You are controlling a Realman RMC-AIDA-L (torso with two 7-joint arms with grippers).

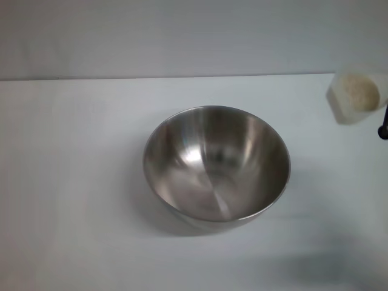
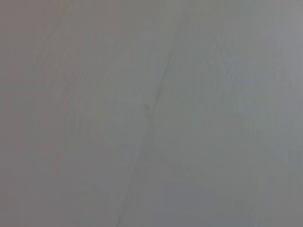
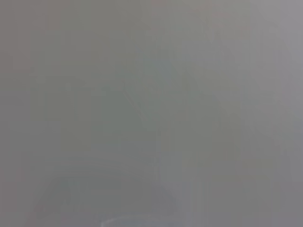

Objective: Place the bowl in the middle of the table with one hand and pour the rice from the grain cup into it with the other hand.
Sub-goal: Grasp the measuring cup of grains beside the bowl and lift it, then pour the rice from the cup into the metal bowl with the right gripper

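Note:
The stainless-steel bowl (image 1: 216, 162) stands upright and empty in the middle of the white table (image 1: 73, 182). The translucent grain cup (image 1: 356, 97) is at the far right near the table's back edge, with a heap of pale rice (image 1: 359, 92) inside it. A small dark part of my right gripper (image 1: 383, 124) shows at the right edge, right beside the cup; the gripper is holding the cup. My left gripper is out of view. Both wrist views show only a plain grey surface.
A pale wall (image 1: 182, 36) rises behind the table's back edge. White tabletop surrounds the bowl on the left, front and right.

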